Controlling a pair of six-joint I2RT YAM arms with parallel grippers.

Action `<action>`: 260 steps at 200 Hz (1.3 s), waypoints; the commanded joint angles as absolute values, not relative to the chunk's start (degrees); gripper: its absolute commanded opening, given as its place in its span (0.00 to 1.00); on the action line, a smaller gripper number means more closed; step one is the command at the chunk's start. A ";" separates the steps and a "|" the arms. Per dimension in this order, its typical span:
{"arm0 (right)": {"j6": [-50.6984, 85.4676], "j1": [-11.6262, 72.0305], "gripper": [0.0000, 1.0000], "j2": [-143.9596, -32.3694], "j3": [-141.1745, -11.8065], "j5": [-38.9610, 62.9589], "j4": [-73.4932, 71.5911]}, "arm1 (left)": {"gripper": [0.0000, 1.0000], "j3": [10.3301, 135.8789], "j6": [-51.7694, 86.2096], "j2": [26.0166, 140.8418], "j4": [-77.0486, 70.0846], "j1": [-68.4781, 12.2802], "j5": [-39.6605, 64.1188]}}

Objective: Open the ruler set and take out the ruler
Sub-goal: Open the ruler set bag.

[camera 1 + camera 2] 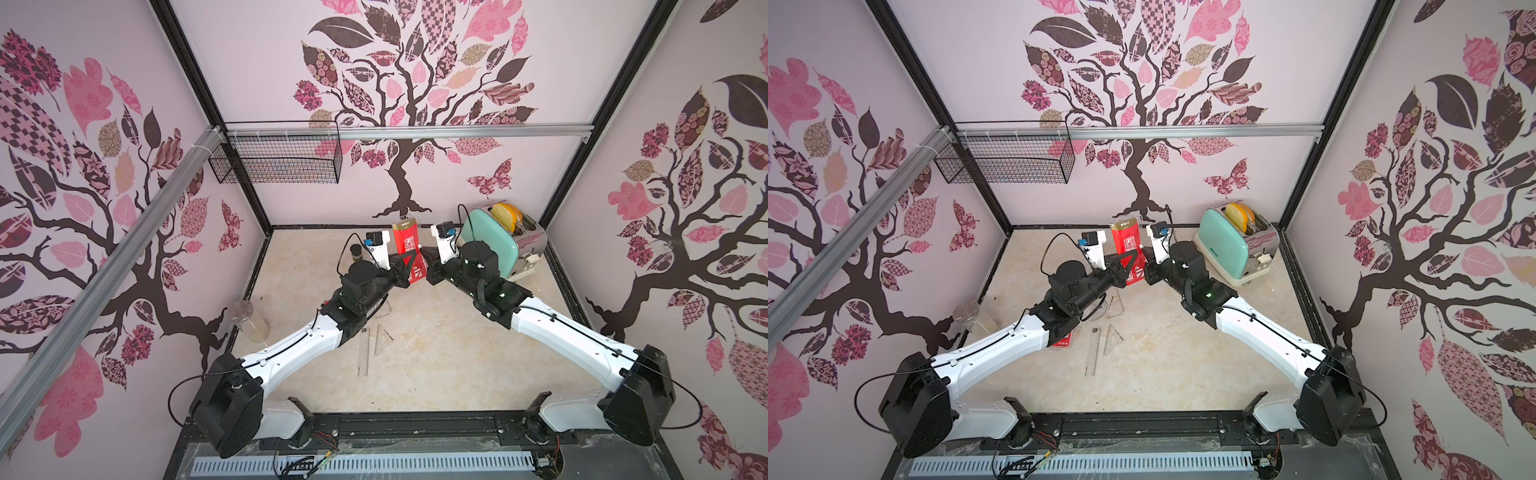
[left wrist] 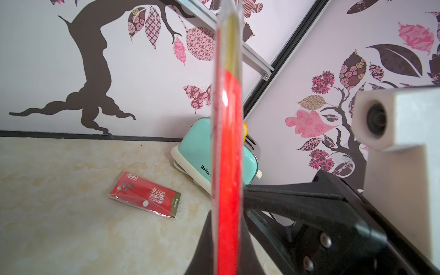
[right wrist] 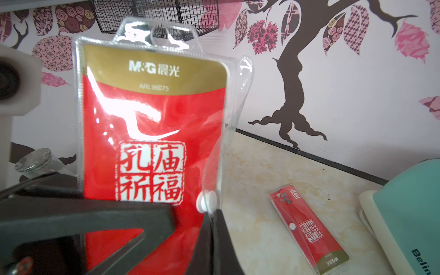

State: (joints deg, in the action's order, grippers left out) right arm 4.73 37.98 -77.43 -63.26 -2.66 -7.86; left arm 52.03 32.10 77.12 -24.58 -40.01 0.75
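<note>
The ruler set (image 1: 406, 243) (image 1: 1126, 241), a red and gold card in a clear plastic pouch, is held upright above the back of the table, between both grippers. My left gripper (image 1: 406, 266) (image 1: 1128, 261) (image 2: 227, 214) is shut on the set's lower part, which shows edge-on in the left wrist view. My right gripper (image 1: 424, 253) (image 1: 1144, 254) (image 3: 212, 217) is shut on the pouch's clear flap edge, just below the white snap button (image 3: 206, 201). A clear straight ruler (image 1: 363, 351) (image 1: 1093, 351) lies flat on the table nearer the front.
Clear set squares (image 1: 383, 337) (image 1: 1116, 303) and a protractor (image 1: 1100, 311) lie near the ruler. A second red set (image 2: 145, 194) (image 3: 307, 228) lies beside the mint toaster (image 1: 492, 245) (image 1: 1227, 245). A glass jar (image 1: 249, 320) stands at the left wall, and a wire basket (image 1: 278, 158) hangs above.
</note>
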 commanded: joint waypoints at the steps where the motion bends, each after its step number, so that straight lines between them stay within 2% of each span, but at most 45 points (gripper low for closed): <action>1: 10.08 32.90 0.00 -75.53 -63.83 -10.70 -13.42 | 0.00 50.27 31.13 75.54 -22.24 -40.63 2.93; 137: 16.11 31.37 0.00 -73.47 -62.67 -16.70 -14.72 | 0.00 46.86 30.83 73.42 -25.39 -40.61 4.55; 160: 14.81 31.35 0.00 -73.63 -62.82 -13.08 -15.35 | 0.00 47.00 30.51 73.47 -25.41 -40.61 4.34; 184: 10.19 31.32 0.00 -73.89 -63.20 -3.43 -14.77 | 0.00 47.62 29.95 73.66 -25.38 -40.56 3.37; 199: 6.07 31.34 0.11 -74.81 -65.16 3.82 -10.66 | 0.00 48.05 29.49 73.49 -25.40 -40.48 2.82; 230: -0.21 31.32 0.44 -75.96 -66.79 12.06 -3.36 | 0.00 48.58 28.71 73.17 -25.72 -40.52 2.83; 243: -1.00 31.34 0.54 -76.10 -66.88 13.51 -1.76 | 0.00 48.78 28.51 73.12 -25.54 -40.54 2.85; 260: -1.34 31.29 0.61 -76.03 -66.93 15.93 -0.66 | 0.00 48.95 28.39 73.04 -25.35 -40.52 2.93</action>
